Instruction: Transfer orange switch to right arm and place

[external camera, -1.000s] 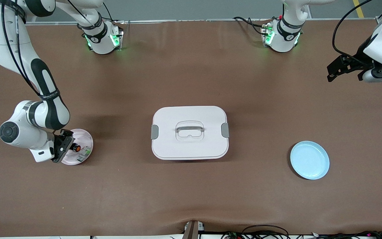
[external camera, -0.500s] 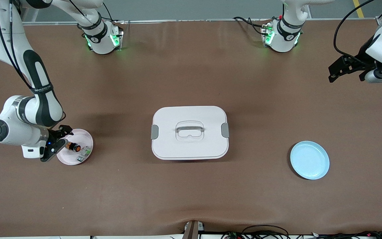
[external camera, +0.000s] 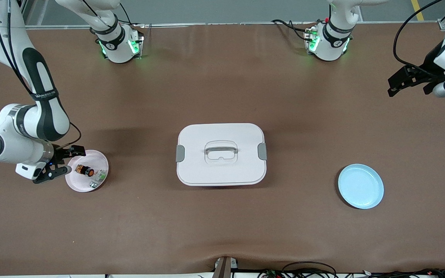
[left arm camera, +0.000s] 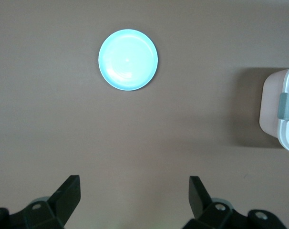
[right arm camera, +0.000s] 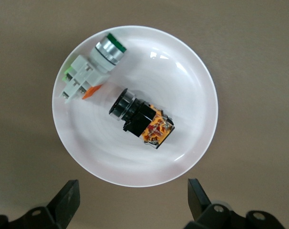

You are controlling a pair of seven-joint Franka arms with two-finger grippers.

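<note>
The orange switch [external camera: 84, 170], a stubby black part with an orange end, lies on its side on the pink plate [external camera: 95, 159], apart from any gripper. In the right wrist view the switch [right arm camera: 142, 119] lies near the middle of the plate [right arm camera: 187, 90]. My right gripper [external camera: 72, 161] is open and empty, over the table just off the plate's rim toward the right arm's end; its jaws [right arm camera: 132, 191] stand wide. My left gripper [external camera: 394, 85] is open and empty, up over the left arm's end of the table [left arm camera: 135, 186].
A small white-and-green component [external camera: 98, 178] lies on the same plate beside the switch [right arm camera: 89, 67]. A white lidded box [external camera: 221, 154] stands mid-table. A light blue plate [external camera: 360, 186] sits toward the left arm's end, also in the left wrist view [left arm camera: 128, 60].
My right gripper has drawn back off the pink plate toward the right arm's end, leaving the switch lying on the plate. My left gripper has drifted slightly toward its end of the table.
</note>
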